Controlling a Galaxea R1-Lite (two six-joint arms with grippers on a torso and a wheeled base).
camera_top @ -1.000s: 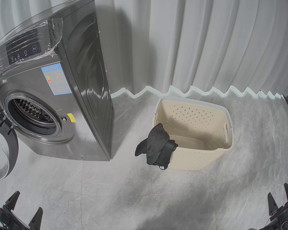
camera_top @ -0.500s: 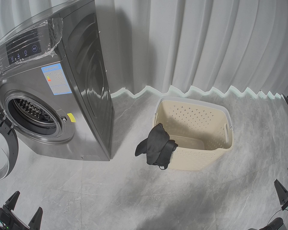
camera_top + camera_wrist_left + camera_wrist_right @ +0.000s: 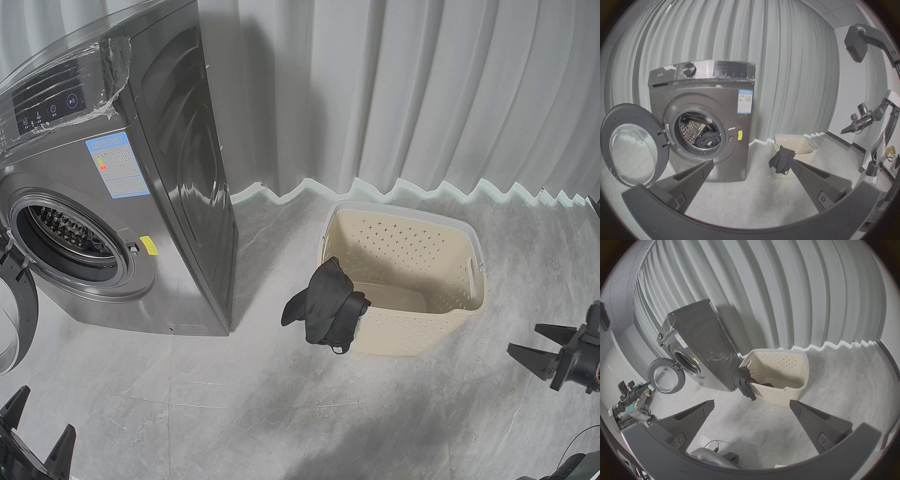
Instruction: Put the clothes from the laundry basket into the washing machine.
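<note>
A cream laundry basket (image 3: 465, 234) stands on the grey floor, with a black garment (image 3: 328, 303) draped over its near left corner and hanging outside. To its left is the grey washing machine (image 3: 175, 156), its round door (image 3: 631, 143) swung open; dark clothes (image 3: 707, 140) lie inside the drum. My right gripper (image 3: 540, 344) hangs open and empty to the right of the basket, fingers pointing left. My left gripper (image 3: 37, 415) is open and empty low at the near left, in front of the machine. The wrist views show the basket (image 3: 779, 374) and the garment (image 3: 743, 382) ahead.
White curtains (image 3: 406, 87) hang behind the basket and machine. Open grey floor (image 3: 262, 400) lies between me, the machine and the basket. The open door (image 3: 15, 312) juts out at the left edge.
My right gripper has moved forward from the bottom right corner and turned so that its fingers point left, level with the basket's front. My left gripper has barely moved.
</note>
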